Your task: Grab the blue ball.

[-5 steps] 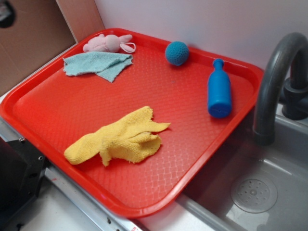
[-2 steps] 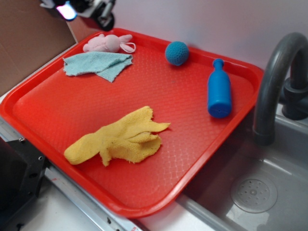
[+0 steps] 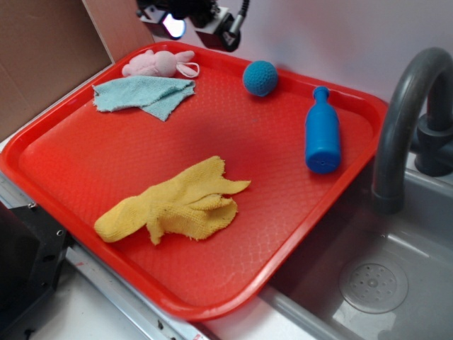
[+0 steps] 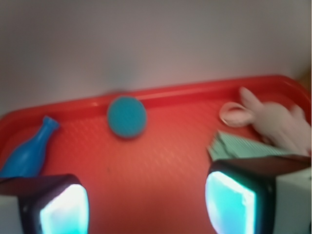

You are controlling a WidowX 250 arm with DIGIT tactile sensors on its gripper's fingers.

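On the waffle-textured red tray (image 3: 297,205), a soft pink plush (image 3: 157,63) lies at the far rim. The gripper (image 4: 146,200), fingers spread apart, hovers there. The knitted, round blue ball (image 3: 260,77) sits right of the plush, beside a smooth plastic bottle (image 3: 322,132).

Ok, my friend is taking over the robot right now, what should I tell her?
Pincer: open, holding nothing, up above the back left of the red tray.
Blue ball: on the tray by the back rim, untouched, left of the blue bottle toy.
Done: nothing grabbed yet.
Left: line up over the ball, go down, close on it, lift.
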